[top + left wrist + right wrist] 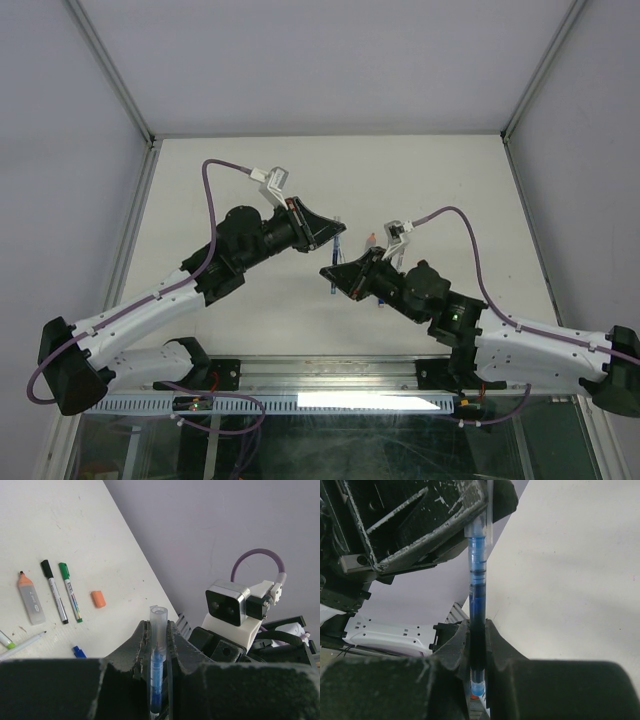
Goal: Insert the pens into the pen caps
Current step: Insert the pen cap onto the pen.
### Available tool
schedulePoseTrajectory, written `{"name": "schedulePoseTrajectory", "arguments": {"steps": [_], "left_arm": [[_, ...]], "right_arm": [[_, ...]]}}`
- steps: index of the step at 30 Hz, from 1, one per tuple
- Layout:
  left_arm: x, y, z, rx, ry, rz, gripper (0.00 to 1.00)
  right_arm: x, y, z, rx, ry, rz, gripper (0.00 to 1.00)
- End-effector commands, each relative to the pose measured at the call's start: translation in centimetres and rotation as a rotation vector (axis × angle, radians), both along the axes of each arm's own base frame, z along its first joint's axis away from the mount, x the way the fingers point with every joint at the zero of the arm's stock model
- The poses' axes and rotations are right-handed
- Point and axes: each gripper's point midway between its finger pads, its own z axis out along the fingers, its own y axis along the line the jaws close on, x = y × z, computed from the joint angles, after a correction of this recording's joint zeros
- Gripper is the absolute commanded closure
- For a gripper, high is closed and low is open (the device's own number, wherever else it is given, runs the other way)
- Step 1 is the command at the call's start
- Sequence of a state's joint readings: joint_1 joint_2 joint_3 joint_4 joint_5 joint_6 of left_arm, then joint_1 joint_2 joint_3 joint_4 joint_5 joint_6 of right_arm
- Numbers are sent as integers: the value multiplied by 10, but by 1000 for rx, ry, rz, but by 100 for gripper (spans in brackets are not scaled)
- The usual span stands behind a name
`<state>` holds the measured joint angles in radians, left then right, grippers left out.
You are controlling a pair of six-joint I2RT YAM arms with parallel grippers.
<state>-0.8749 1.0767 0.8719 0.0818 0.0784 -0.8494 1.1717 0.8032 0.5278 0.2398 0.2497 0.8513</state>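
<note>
Both grippers hold one blue pen in the air above the table's middle. My left gripper is shut on its translucent tube end, with blue showing inside the tube. My right gripper is shut on the dark blue part further along; a light blue end pokes out below its jaws. In the left wrist view, a black-capped pen, a green-capped pen, a loose orange cap, a blue cap and an uncapped white pen lie on the table.
An orange-topped translucent marker lies left of the capped pens, and a green-tipped piece sits at the frame's edge. The right arm's wrist camera is close to my left gripper. Enclosure walls and posts surround the white table.
</note>
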Motion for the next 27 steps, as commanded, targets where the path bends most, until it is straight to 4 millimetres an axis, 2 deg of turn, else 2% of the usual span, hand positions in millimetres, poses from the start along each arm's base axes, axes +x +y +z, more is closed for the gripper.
{"name": "schedulePoseTrajectory", "arguments": {"steps": [1,11,21,27], "left_arm": [[-22,-9,5,-17,-16,-115,100],[-25,-3,5,1,-35,-112,100],[-30,-5,-2,20,-48,-151,100],[-31,-6,3,9,-54,-157,100]], "right_arm": [[36,-13,51,80,-69,-194,100],[42,-28,55,39,-66,-254,100],[41,-27,53,25,-22,-247,100],[43,-15,33,-18,40,-217,100]]}}
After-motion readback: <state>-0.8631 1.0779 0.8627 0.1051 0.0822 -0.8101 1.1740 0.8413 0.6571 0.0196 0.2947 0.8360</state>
